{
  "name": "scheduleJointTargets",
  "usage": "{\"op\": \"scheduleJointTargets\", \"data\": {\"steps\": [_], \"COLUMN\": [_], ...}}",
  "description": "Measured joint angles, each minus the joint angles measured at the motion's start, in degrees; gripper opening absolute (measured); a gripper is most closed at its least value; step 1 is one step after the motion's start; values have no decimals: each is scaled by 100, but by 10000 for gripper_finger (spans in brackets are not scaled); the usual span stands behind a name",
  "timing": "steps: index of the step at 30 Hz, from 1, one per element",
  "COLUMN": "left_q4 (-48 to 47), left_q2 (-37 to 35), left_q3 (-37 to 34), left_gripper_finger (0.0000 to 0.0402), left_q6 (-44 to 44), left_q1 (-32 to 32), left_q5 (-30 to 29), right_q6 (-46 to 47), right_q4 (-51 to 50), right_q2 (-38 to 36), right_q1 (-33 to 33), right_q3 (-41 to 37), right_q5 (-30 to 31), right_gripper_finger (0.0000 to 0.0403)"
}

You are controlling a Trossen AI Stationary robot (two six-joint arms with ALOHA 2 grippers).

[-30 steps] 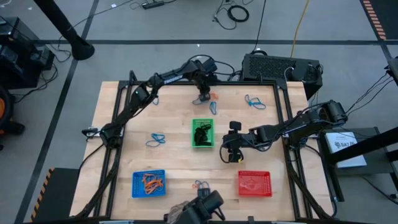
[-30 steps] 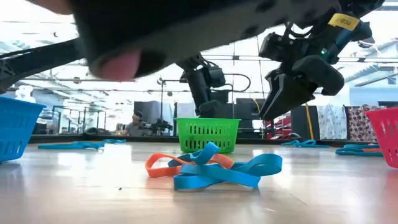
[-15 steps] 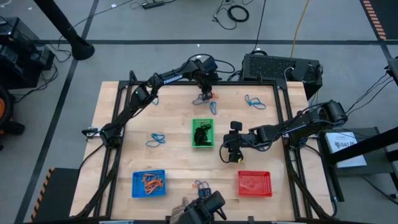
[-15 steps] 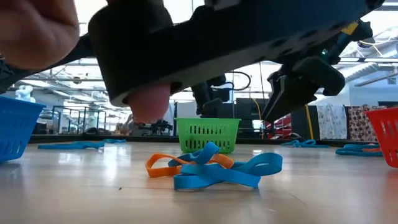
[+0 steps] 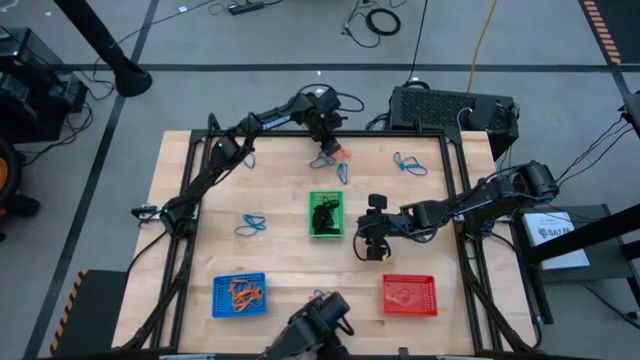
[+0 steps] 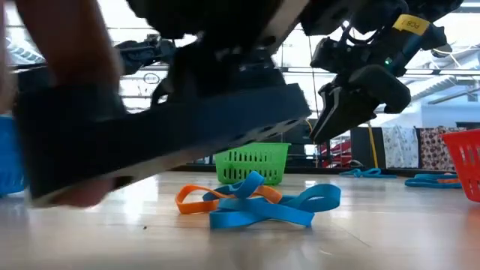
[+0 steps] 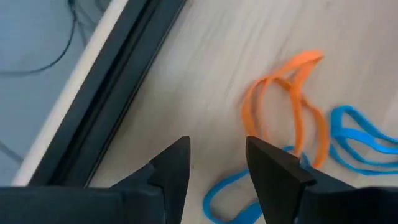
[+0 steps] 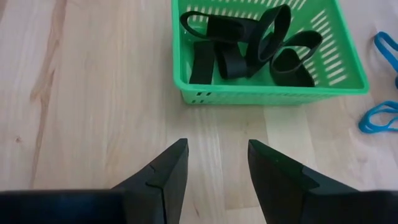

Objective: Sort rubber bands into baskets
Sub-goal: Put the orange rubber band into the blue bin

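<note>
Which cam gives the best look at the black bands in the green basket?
Right wrist view: the green plastic mesh basket sits at the top of the frame, black rubber band loops clearly separable. High view shows only a dark clump. Low view shows the basket wall, contents hidden. Left wrist view: absent.

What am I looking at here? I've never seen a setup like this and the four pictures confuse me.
These are two robot arms at a wooden table, sorting rubber bands into three baskets. One camera looks straight down, one sits at table height, and one rides on each arm's wrist. The left hand is at the far edge, open and empty, above an orange band and blue bands. The right hand, also open and empty, waits beside the green basket, which holds black bands. The blue basket holds orange bands; the red basket is near the front. The big dark blur in the low view is something close to that camera.
</note>
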Motion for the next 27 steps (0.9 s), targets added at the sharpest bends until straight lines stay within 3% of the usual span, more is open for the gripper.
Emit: {"op": "scheduleJointTargets", "data": {"steps": [4, 7, 11, 14, 17, 21, 27], "left_q4": [320, 173, -853, -1986, -2817, -3172, -2984], "left_q2": [-35, -203, -619, -848, -1041, -1256, -1829], "left_q3": [44, 53, 76, 76, 66, -52, -720], "left_gripper_finger": [163, 163, 163, 163, 163, 164, 164], "left_q6": [110, 409, 806, 967, 954, 936, 1257], "left_q1": [-20, -58, -34, 66, 174, 256, 258], "left_q5": [61, 6, -124, -164, 5, 364, 800], "right_q6": [-113, -100, 26, -24, -681, -1027, -560], "right_q4": [-20, 45, 179, 309, 784, 1265, 1798], "right_q2": [0, 0, 0, 0, 0, 0, 261], "right_q1": [-2, -41, -304, -669, -1356, -2694, -4449], "right_q3": [-1, 0, 0, -1, 0, 2, 18], "right_q5": [55, 533, 1097, 1111, 1066, -65, -2170], "right_gripper_finger": [160, 160, 160, 160, 160, 160, 160]}}
